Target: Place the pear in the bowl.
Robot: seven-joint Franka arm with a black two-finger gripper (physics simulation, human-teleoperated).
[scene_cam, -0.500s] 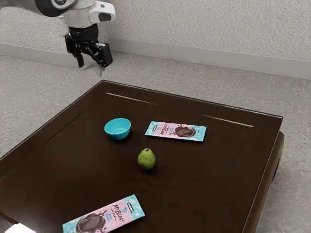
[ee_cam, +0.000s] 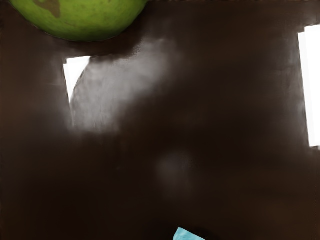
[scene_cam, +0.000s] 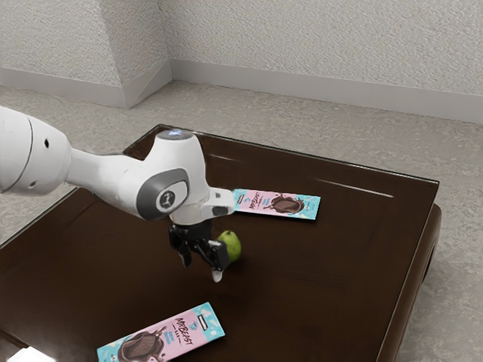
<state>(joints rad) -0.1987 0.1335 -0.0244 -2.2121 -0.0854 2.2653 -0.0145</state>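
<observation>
one pear [scene_cam: 233, 247], likely firm, light and a bit slick, sits on the table [scene_cam: 302, 294] just beside the gripper [scene_cam: 201, 268], spread and empty; best pinched across its round belly, gently

Dark brown table [scene_cam: 302, 317] supports one green pear [scene_cam: 233, 246]. Pink-and-blue MrBeast chocolate bar [scene_cam: 277, 204] and second chocolate bar [scene_cam: 162, 335] lie flat, well apart.

White rounded arm [scene_cam: 175, 162], grey joint cap [scene_cam: 165, 199], black claw [scene_cam: 202, 270]

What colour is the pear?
Green, with a brown patch; the pear shows this best in the wrist view.
</observation>
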